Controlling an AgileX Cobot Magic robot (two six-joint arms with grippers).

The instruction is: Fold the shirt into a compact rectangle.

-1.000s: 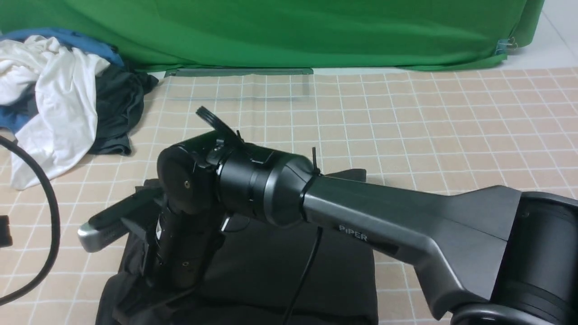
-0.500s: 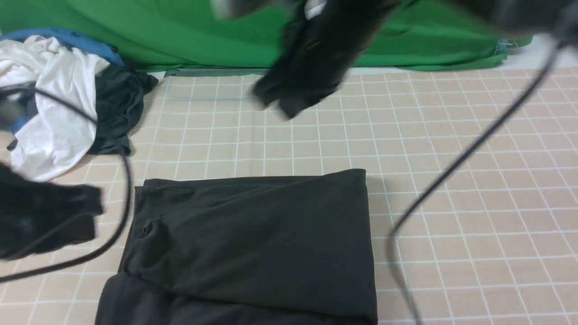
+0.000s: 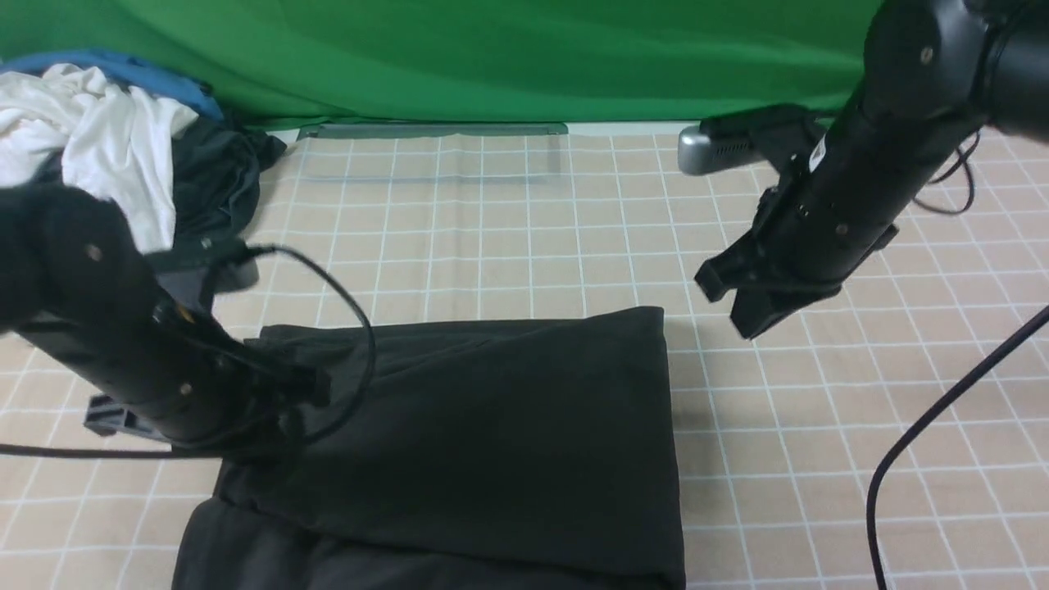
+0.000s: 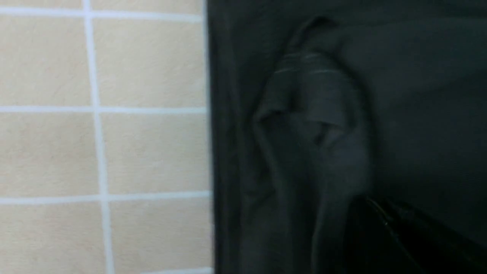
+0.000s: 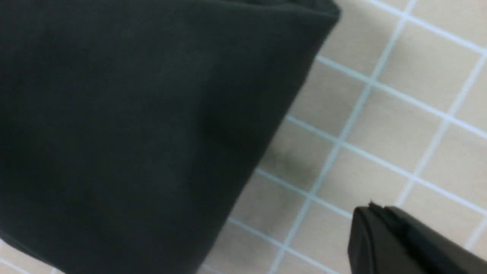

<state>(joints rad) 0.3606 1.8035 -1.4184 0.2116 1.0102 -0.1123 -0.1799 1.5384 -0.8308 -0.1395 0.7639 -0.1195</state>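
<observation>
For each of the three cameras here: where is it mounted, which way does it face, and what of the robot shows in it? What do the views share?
Front: between the arms, facing forward over the checked mat; shows the folded shirt, clothes pile, green backdrop, left claw and right claw.
Left wrist: looks down at a shirt edge with a bunched fold; the dark claw tip shows.
Right wrist: looks down at a shirt corner and mat; the shut claw tip shows.
Shared: shirt and mat in all three.

The shirt [image 3: 492,426] is matt black cloth, softly creased. The table covering [image 3: 819,459] looks smooth, matt beige, grid-printed
</observation>
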